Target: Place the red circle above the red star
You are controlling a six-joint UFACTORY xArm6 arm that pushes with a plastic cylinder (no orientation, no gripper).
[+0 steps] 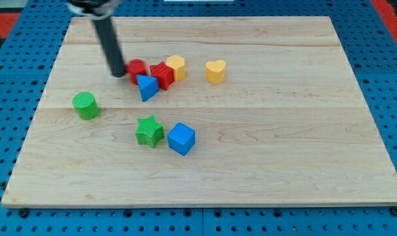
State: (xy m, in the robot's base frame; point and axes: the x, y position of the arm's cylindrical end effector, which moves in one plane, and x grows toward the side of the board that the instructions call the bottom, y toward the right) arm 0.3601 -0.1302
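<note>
Dark against the wooden tabletop [283, 170], my tip [117, 73] carries no gripper to open or shut, so you see it pressed beside the red circle [137, 68], left of the red star [163, 75], the blue triangle [146, 86] crowding both.

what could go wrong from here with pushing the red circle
1. My tip sits at the red circle's left edge, and the blue triangle and red star crowd its right side; a rightward push would likely shove them along too.
2. The yellow hexagon seems to touch the star, so it may get displaced too.
</note>
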